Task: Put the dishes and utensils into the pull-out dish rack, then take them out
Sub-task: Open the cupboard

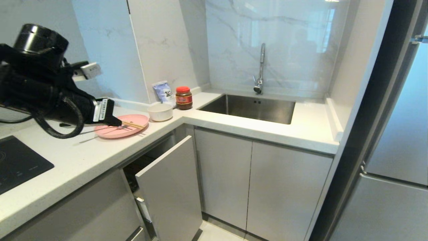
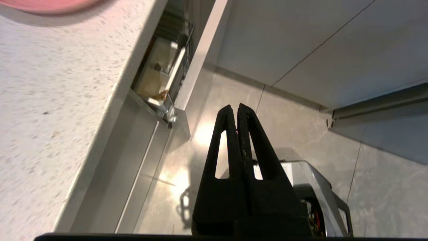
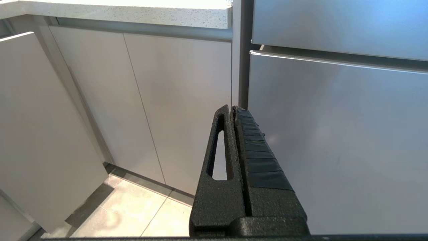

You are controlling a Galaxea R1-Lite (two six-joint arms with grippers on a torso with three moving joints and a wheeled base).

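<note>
Left tool (image 2: pixel 238 108) is up over the floor just off the white speckled table (image 1: pixel 83 157), fingers pressed together and empty, likely lining up a reach. The flat round pale-pink plate (image 1: pixel 133 119) carries the thin light-wood chopsticks (image 1: pixel 133 125); the small cream-white bowl (image 1: pixel 160 111) sits just beside. The chrome wire pull-out dish rack (image 2: pixel 182 57) stands partly drawn (handy for loading), grey front panel (image 1: pixel 170 187) out. Right tool (image 3: pixel 232 110) hangs closed near the steel fridge (image 3: pixel 334 134).

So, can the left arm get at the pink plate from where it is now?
Probably yes. The left gripper hangs out past the counter edge, clear of the pink plate, fingers shut, with nothing between them. The chopsticks and the fork lie across the plate and may need lifting first.
</note>
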